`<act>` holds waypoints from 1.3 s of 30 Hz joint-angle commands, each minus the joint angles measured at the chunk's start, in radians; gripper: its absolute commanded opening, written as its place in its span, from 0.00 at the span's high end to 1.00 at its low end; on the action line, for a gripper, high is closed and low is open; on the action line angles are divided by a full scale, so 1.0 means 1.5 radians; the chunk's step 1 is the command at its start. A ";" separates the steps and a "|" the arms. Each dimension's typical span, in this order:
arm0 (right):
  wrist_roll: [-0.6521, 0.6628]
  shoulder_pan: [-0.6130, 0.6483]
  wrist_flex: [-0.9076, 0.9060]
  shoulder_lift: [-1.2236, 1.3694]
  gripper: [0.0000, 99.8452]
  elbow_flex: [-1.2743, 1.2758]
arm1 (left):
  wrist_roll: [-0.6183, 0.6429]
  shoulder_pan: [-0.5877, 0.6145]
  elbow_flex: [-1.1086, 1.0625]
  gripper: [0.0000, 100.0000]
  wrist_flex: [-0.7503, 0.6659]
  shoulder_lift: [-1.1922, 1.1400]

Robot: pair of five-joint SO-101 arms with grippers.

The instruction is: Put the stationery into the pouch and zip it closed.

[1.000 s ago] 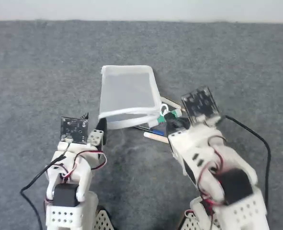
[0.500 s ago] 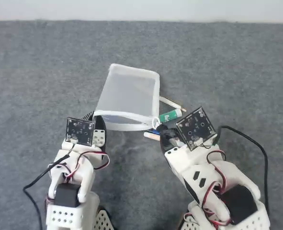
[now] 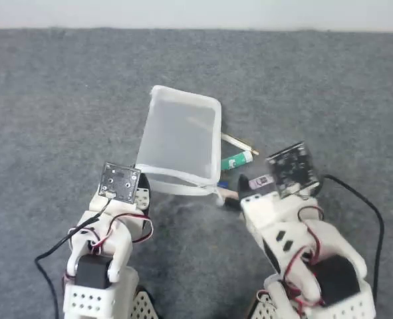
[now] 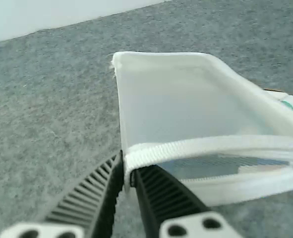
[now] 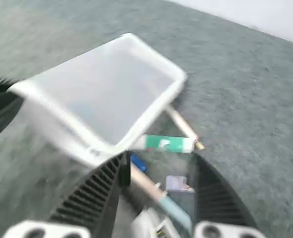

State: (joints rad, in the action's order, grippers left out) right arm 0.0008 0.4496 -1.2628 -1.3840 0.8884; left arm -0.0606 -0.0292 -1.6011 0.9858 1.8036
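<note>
Starting on the left: my left end effector [image 4: 128, 168] is clamped shut on the upper zipper edge of the pouch [image 3: 183, 136], right at the mouth's left corner, and it holds that lip up off the grey bench [image 3: 63, 93]. The pouch sits about mid-bench. Its closed end points to the far edge and its open mouth faces the near edge, where both arms stand. I can't tell whether anything is inside.

Moving right, the stationery [image 3: 237, 159] is out on the bench, just beside the pouch's right edge. There's a green-and-white tube [image 5: 168, 144] and a thin wooden stick [image 3: 239, 141] beyond it toward the far edge. Nearer my arm I see a blue piece [image 5: 138, 162], a pale stick [image 5: 146, 186] and a small purple-and-white piece [image 5: 177, 183].

Furthest right, my right end effector [image 5: 159, 161] is open, jaws spread wide, low over that near cluster with nothing gripped.

Here's what worries me:
- **Messy pick:** the pieces lie crowded and crossing, so when I close I may pinch two at once, or nudge one under the pouch's edge.
- **Lost grip on the lip:** the left hold is only a narrow bite of zipper tape. A sideways push from the right arm could pull it free and let the mouth collapse.
- **Snagged entry:** the mouth gap looks shallow, so a long stick coming in at an angle may catch on the lower lip and shove the whole pouch toward the far edge.
- **Arm clash:** the two arms sit near each other at the mouth, so they could bump there.
</note>
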 commanded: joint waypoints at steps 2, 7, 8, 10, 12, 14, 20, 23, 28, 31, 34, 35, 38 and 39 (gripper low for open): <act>-0.025 -0.029 0.012 0.131 0.80 -0.057 | 0.002 0.023 0.050 0.99 0.000 0.013; -0.075 -0.057 0.015 0.296 0.80 -0.121 | 0.002 0.038 0.061 0.99 0.003 0.013; -0.085 -0.061 0.020 0.328 0.80 -0.131 | 0.002 0.038 0.062 0.99 0.003 0.013; -0.108 -0.072 0.041 0.387 0.80 -0.146 | 0.002 0.038 0.063 0.99 0.003 0.013; -0.133 -0.086 0.062 0.438 0.80 -0.160 | 0.002 0.039 0.064 0.99 0.004 0.013; -0.159 -0.096 0.075 0.486 0.80 -0.176 | 0.002 0.039 0.066 0.99 0.004 0.013; -0.276 -0.099 0.071 0.592 0.80 -0.231 | 0.002 0.063 0.123 0.99 0.050 0.013; -0.318 -0.096 0.068 0.626 0.80 -0.247 | 0.010 0.058 0.148 0.99 0.068 0.012; -0.376 -0.099 0.075 0.653 0.80 -0.251 | 0.009 0.061 0.197 0.99 0.107 0.012; -0.391 -0.099 0.075 0.655 0.80 -0.248 | 0.007 0.062 0.226 0.99 0.134 0.012; -0.404 -0.099 0.075 0.655 0.80 -0.244 | -0.008 0.061 0.231 0.99 0.133 0.012; -0.407 -0.099 0.075 0.655 0.80 -0.240 | -0.010 0.059 0.232 0.99 0.133 0.012; -0.409 -0.099 0.098 0.655 0.80 -0.220 | -0.011 0.062 0.263 0.99 0.138 0.002; -0.409 -0.099 0.110 0.655 0.80 -0.212 | -0.011 0.062 0.283 0.99 0.138 -0.013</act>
State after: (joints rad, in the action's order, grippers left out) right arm -0.6022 0.3130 -1.1416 -0.3913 0.5785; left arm -0.0698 0.0614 -1.3004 1.1838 1.8036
